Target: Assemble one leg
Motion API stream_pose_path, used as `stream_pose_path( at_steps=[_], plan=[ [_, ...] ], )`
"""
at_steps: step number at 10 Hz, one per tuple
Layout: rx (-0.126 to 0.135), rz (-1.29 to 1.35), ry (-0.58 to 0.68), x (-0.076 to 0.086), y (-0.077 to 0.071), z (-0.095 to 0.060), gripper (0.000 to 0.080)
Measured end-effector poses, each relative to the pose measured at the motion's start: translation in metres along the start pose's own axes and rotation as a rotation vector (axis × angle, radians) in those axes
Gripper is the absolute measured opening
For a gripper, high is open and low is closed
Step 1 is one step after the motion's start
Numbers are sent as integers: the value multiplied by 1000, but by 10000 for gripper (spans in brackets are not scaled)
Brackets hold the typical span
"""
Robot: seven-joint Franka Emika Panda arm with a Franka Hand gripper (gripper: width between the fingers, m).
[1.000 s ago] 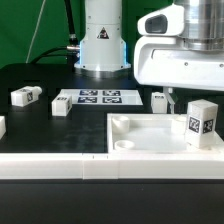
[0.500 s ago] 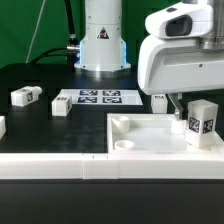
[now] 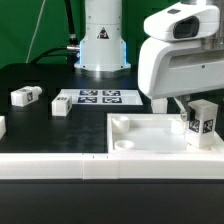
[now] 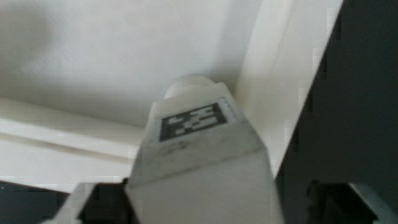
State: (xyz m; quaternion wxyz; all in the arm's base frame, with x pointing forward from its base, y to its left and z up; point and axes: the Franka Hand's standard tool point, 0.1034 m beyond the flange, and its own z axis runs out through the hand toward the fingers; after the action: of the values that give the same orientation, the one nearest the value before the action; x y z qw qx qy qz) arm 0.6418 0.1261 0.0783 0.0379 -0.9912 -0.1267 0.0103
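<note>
A white leg (image 3: 203,117) with a black-and-white tag stands upright on the right part of the large white square panel (image 3: 140,140). My gripper (image 3: 194,122) hangs right over it; one dark finger (image 3: 186,123) shows just beside the leg on the exterior view's left. In the wrist view the leg (image 4: 199,150) fills the space between the jaws of my gripper (image 4: 214,205), tag facing the camera. The dark fingers (image 4: 103,203) stand on either side of it and look open around it. The leg rests on the panel (image 4: 71,70).
Other small white blocks lie on the black table: one at the left (image 3: 26,96), one beside the marker board (image 3: 62,106), one behind the panel (image 3: 159,100). The marker board (image 3: 98,97) lies in front of the robot base (image 3: 103,40).
My gripper has turned in place above the upright leg. The leg and the other parts have not moved.
</note>
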Motion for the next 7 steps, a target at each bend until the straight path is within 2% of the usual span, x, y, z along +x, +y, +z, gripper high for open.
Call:
stream_pose_path(
  at_steps=[1,2,6,7],
  plan=[
    [0,0,0,0,0,0,426],
    [-5,2,0,0,4,0,294],
    [-2,44,0,-1,4,0,294],
    [2,229,2,-1,7,1,294]
  ],
)
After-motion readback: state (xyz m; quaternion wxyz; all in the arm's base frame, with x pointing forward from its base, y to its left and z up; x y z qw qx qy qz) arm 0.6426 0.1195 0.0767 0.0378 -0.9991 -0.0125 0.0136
